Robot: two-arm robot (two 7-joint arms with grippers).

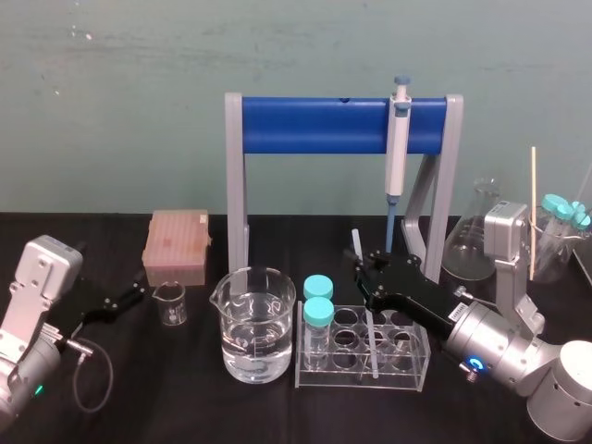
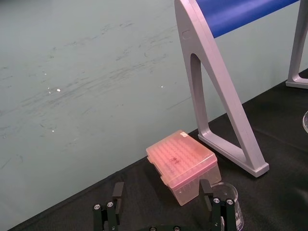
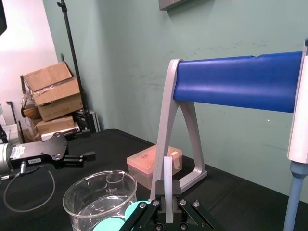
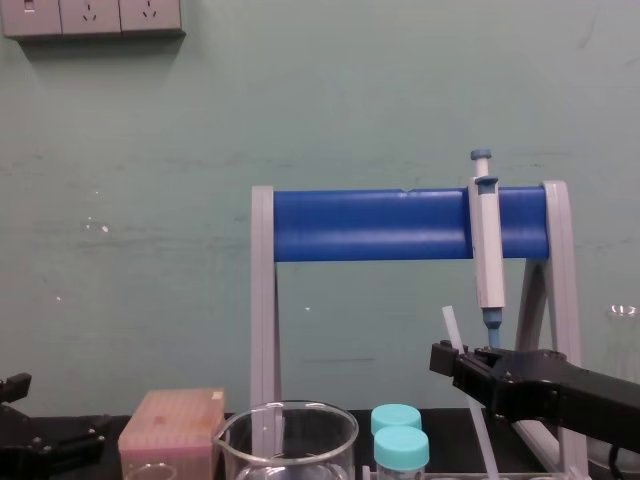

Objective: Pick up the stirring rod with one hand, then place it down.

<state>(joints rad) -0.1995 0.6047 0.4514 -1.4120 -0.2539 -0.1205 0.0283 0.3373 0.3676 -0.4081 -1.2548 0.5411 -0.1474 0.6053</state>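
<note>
The stirring rod [image 1: 355, 244] is a thin translucent-white stick, held tilted above the table. My right gripper [image 1: 363, 268] is shut on it, just behind the clear tube rack [image 1: 421, 368]. The rod's upper end pokes out above the jaws, and its lower part [image 1: 372, 347] slants down over the rack. In the right wrist view the rod [image 3: 167, 173] stands pinched between the two black fingers [image 3: 175, 188]. The chest view shows the rod [image 4: 450, 325] rising from the gripper [image 4: 445, 357] below the pipette. My left gripper [image 1: 139, 294] rests open at the table's left, by a small beaker [image 1: 170, 302].
A large beaker of water [image 1: 257, 324] stands left of the rack, which holds two blue-capped tubes [image 1: 317, 301]. A grey-white pipette [image 1: 398, 139] hangs on the blue-barred stand [image 1: 314, 125]. A pink tip box [image 1: 178, 245] sits at back left. A flask [image 1: 476, 231] stands at back right.
</note>
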